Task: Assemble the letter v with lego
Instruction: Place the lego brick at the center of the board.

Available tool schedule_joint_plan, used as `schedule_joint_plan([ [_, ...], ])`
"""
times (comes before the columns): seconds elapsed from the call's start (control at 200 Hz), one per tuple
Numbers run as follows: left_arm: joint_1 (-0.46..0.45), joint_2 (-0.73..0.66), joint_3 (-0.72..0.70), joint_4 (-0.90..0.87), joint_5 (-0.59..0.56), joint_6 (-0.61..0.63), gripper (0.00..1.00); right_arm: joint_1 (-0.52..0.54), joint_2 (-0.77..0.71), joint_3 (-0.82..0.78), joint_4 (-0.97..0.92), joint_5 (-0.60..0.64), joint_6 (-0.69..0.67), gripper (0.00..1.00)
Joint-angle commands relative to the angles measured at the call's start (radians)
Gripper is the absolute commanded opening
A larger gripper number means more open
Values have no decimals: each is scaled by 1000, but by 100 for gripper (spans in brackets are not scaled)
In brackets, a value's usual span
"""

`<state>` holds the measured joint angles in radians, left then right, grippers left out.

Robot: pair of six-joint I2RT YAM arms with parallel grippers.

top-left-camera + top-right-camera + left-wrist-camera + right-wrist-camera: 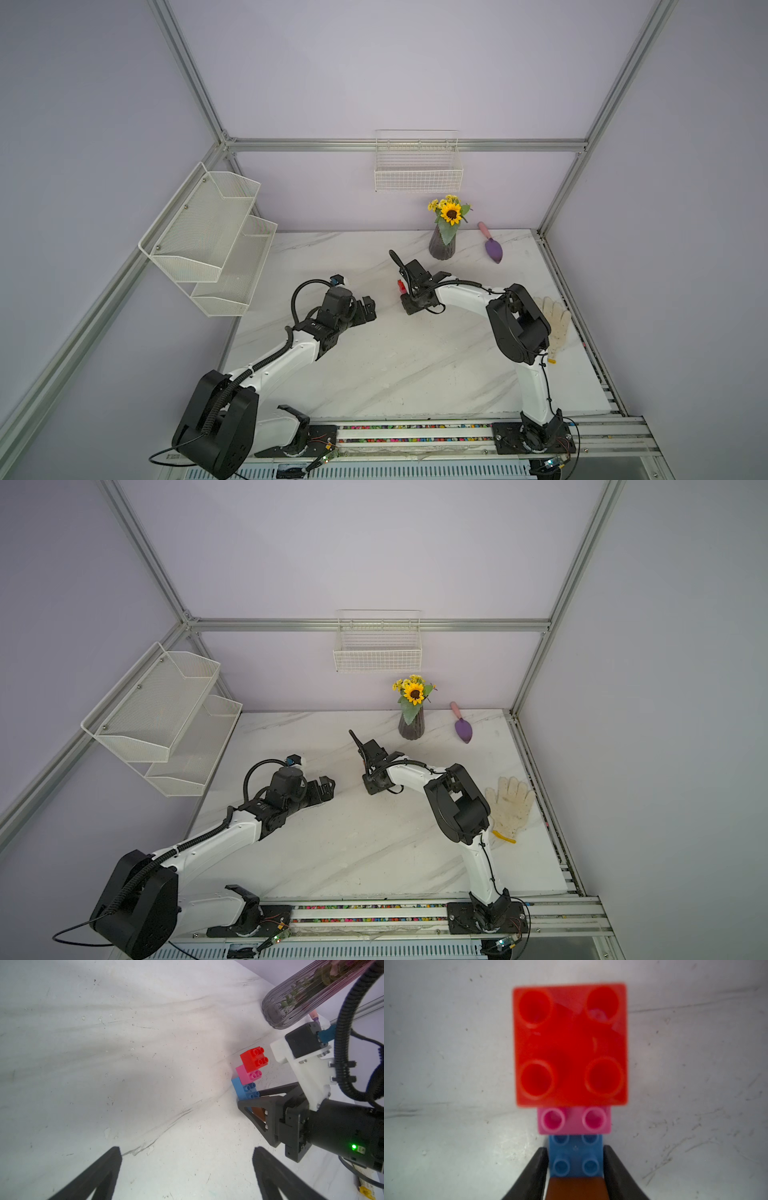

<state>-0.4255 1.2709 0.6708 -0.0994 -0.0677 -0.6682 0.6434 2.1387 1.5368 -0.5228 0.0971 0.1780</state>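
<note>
Several lego bricks are joined in a stepped stack: red (570, 1043) on pink (574, 1121) on a light-blue brick (576, 1157), with an orange-brown brick (576, 1188) at the blue one's other end. My right gripper (575, 1148) is closing on the blue brick, one finger against each side. The left wrist view shows the same stack, red (250, 1059), pink (245, 1074) and blue (241, 1088), low at the tabletop at the right gripper (249, 1098). In a top view only the red brick (401, 286) peeks out. My left gripper (186, 1149) is open and empty, a short way left of the stack (368, 309).
A ribbed vase with a sunflower (442, 245) stands just behind the right gripper, with a purple trowel (492, 249) beside it. A white glove (555, 320) lies at the table's right edge. A mesh shelf (208, 237) and a wire basket (417, 174) hang on the walls.
</note>
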Motion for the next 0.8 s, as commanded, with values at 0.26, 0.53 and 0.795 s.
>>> schedule_joint_plan([
  [0.26,6,44,12,40,1,27,100,-1,72,-8,-16,-78,25,28],
  [0.53,7,27,4,35,-10,46,100,-54,13,-131,51,-632,101,24],
  [0.795,7,44,-6,23,-1,48,100,-117,64,-222,226,-957,185,39],
])
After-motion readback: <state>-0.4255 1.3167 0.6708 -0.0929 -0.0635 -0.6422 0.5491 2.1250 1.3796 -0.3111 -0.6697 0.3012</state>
